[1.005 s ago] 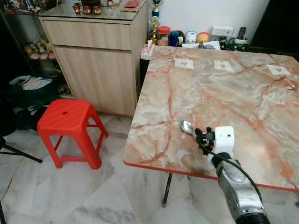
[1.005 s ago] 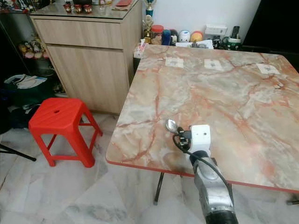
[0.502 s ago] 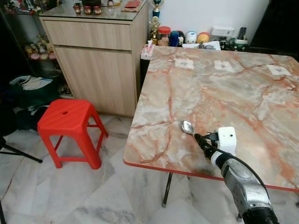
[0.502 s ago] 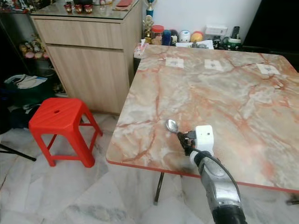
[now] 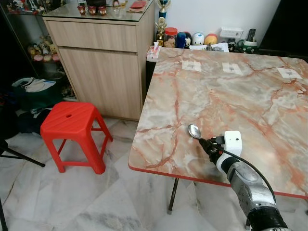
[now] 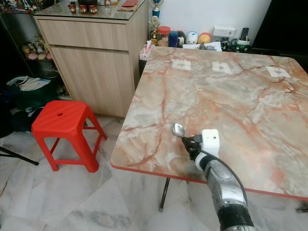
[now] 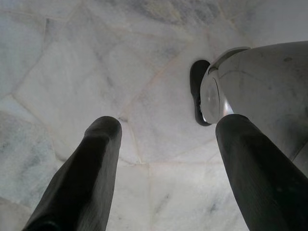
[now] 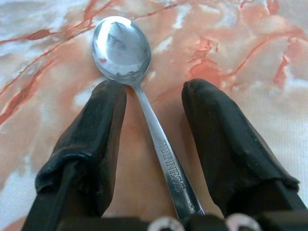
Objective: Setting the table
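A steel spoon [image 5: 194, 131] lies on the pink marble table [image 5: 231, 96] near its front left corner, bowl pointing away from me. My right gripper [image 5: 204, 143] rests low over the spoon's handle, just behind the bowl. In the right wrist view the spoon [image 8: 122, 48] runs between the two black fingers [image 8: 103, 120], and there is a gap on each side of the handle, so the right gripper [image 8: 151, 89] is open. My left gripper [image 7: 166, 127] hangs open over the pale marble floor with nothing between its fingers.
A red plastic stool [image 5: 72, 126] stands on the floor left of the table. Behind it is a wooden cabinet [image 5: 106, 62]. Jars and small items [image 5: 192, 38] crowd the wall beyond the table's far edge. Three paper squares [image 5: 191, 66] lie along the far side.
My right forearm has dropped lower toward the table edge. The spoon has stayed where it was and the gripper tips remain at its handle.
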You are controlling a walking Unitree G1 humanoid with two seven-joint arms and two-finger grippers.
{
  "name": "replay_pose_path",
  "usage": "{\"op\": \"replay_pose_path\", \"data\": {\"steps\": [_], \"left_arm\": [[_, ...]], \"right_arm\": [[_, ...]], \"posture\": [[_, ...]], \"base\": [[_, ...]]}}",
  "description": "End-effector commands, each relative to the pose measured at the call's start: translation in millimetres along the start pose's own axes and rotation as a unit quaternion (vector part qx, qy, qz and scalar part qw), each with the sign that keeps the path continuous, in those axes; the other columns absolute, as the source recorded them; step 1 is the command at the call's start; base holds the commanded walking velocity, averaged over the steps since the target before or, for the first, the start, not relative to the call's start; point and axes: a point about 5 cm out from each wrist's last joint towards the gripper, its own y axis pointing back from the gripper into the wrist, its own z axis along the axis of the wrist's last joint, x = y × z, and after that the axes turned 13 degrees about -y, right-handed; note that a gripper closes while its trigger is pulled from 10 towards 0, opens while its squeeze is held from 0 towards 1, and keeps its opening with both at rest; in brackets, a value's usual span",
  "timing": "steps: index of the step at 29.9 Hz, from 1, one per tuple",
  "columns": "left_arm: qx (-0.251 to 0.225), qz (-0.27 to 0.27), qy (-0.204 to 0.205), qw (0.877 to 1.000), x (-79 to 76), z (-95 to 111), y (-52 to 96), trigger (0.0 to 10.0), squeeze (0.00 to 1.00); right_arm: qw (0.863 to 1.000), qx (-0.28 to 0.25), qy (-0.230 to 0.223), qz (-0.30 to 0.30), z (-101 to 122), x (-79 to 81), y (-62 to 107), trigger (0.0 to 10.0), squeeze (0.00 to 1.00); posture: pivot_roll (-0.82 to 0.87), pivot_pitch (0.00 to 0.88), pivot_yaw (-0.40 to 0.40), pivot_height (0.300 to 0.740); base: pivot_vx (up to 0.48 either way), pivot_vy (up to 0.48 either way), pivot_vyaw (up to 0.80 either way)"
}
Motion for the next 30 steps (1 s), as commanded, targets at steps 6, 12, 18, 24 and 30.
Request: {"op": "replay_pose_path", "data": {"steps": [6,12,18,24,30], "left_arm": [[0.016,-0.004,-0.002,1.000,0.1,-9,2.7,10.0,0.00],[0.016,-0.004,0.000,1.000,0.0,-9,2.8,10.0,0.00],[0.016,-0.004,0.001,1.000,-0.3,-9,2.8,10.0,0.00],[0.016,-0.005,0.003,1.000,-1.1,-10,3.0,10.0,0.00],[0.018,-0.006,0.004,1.000,-1.7,-10,3.1,10.0,0.00]], "right_arm": [[1.000,0.001,-0.001,0.000,2,-1.3,-4.1,10.0,0.00],[1.000,0.000,0.002,0.023,4,3.0,-9.8,10.0,0.00],[0.999,0.014,0.015,0.027,4,5.4,-13.7,10.0,0.00],[0.999,0.024,0.022,0.027,1,5.5,-14.4,10.0,0.00],[0.999,0.032,0.025,0.023,-3,3.5,-15.0,10.0,0.00]], "posture": [[0.07,0.099,-0.022,0.740],[0.07,0.101,-0.022,0.740],[0.07,0.109,-0.025,0.740],[0.07,0.114,-0.028,0.740],[0.07,0.116,-0.029,0.740]], "base": [[0.000,0.000,0.00],[0.000,0.000,0.00],[0.000,0.000,0.00],[0.000,0.000,0.00],[0.000,0.000,0.00]]}}
